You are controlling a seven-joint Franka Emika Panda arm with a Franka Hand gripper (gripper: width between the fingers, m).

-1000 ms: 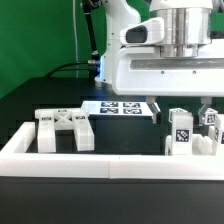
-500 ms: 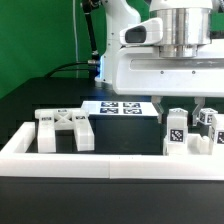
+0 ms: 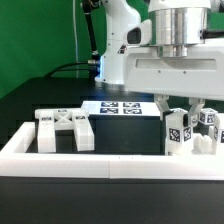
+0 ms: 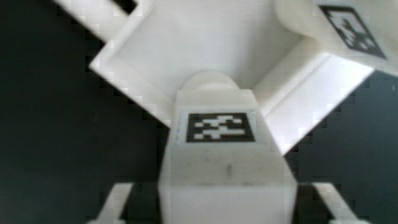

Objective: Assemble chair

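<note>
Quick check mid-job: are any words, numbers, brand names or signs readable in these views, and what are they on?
No words, numbers or brand names can be read in either view.
marker board: black-and-white square tags only, patterns and no letters.
chair parts: the same kind of square tags, no text.
tag in the wrist view: a blocky pattern, no characters.

White plastic, black table, shiny arm
The chair parts (image 3: 178, 131) look like smooth white plastic, not shiny, and so does the back panel (image 3: 65, 128) with its crossed bars; the square tags (image 4: 222, 125) on them look like flat black and white print. The low wall (image 3: 110, 166) is dull white too. The table (image 3: 45, 95) is black and matt. The marker board (image 3: 122, 108) is thin, flat and white. The arm (image 3: 125, 40) has a glossy white shell and a silver metal ring (image 3: 182, 22). The green curtain (image 3: 35, 35) looks like cloth
</note>
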